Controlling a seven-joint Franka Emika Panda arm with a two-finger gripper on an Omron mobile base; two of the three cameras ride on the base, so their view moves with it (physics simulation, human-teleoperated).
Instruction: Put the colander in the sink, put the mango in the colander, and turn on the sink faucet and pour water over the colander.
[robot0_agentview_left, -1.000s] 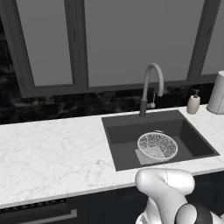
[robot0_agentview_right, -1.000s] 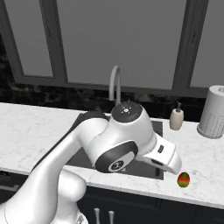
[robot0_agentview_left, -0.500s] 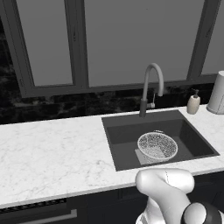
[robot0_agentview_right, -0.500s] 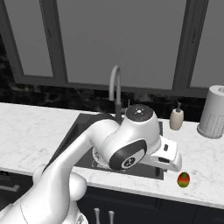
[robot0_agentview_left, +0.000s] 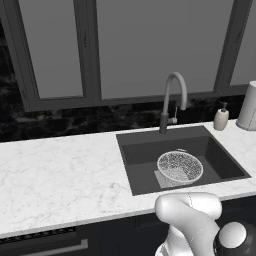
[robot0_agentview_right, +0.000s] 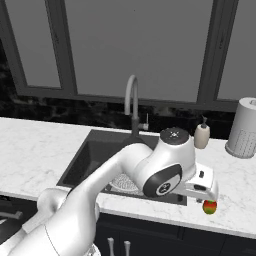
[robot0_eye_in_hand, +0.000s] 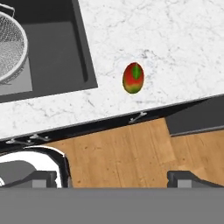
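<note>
The wire-mesh colander (robot0_agentview_left: 180, 166) sits on the floor of the dark sink (robot0_agentview_left: 137, 150), below the gooseneck sink faucet (robot0_agentview_left: 172, 100). No water runs from the spout. The red and yellow mango (robot0_agentview_right: 210, 206) lies on the marble counter to the right of the sink, near the front edge. In the hand view the mango (robot0_eye_in_hand: 133, 78) lies ahead, with the colander (robot0_eye_in_hand: 11, 48) at the far left. My gripper (robot0_eye_in_hand: 116, 179) is open and holds nothing; its fingertips (robot0_eye_in_hand: 43, 178) stand wide apart. My hand (robot0_agentview_right: 200, 181) hovers high above the counter, well short of the mango.
A beige soap dispenser (robot0_agentview_right: 202, 136) and a pale ribbed canister (robot0_agentview_right: 243, 128) stand at the back right of the counter. Dark windows rise behind the sink. Marble counter (robot0_agentview_left: 60, 175) stretches to the left of the sink. Wooden floor (robot0_eye_in_hand: 131, 153) lies below the counter edge.
My arm has swung a little to the right, carrying the hand closer to the mango. The colander and the mango have not moved.
</note>
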